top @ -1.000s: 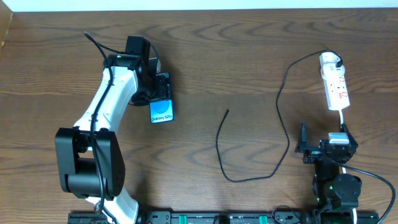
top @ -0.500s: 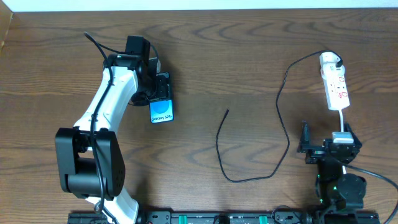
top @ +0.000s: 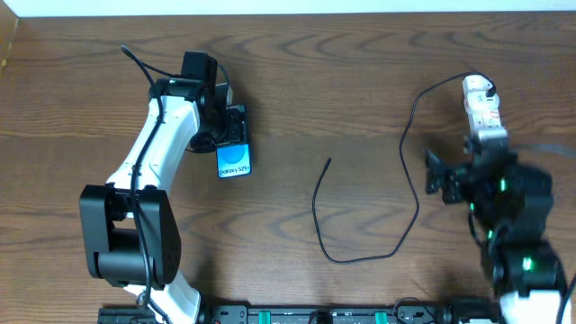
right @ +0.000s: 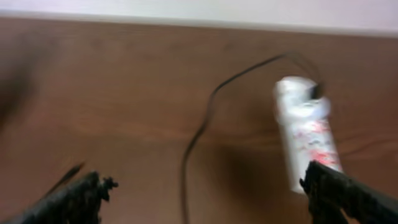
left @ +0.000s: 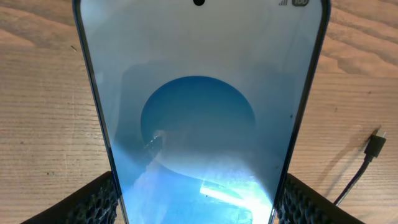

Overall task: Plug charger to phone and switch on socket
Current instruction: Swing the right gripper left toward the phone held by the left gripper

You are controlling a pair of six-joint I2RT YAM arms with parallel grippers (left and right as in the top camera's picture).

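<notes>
The charger (top: pixel 360 256) lies loose on the counter (top: pixel 297 81). Its tip (top: pixel 328 162) is well apart from the phone (top: pixel 234 160), and its other end is at the socket (top: pixel 483 117). The left hand (left: pixel 199 208) grips the phone by its long edges; hold it steady. The right hand (right: pixel 211 199) hovers wide open beside the socket. Grasp the cable just behind the tip, so the connector cannot swivel.

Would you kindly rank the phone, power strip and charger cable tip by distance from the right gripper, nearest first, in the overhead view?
1. power strip, beside the right gripper, far right.
2. cable tip, mid-table.
3. phone, at left.
</notes>
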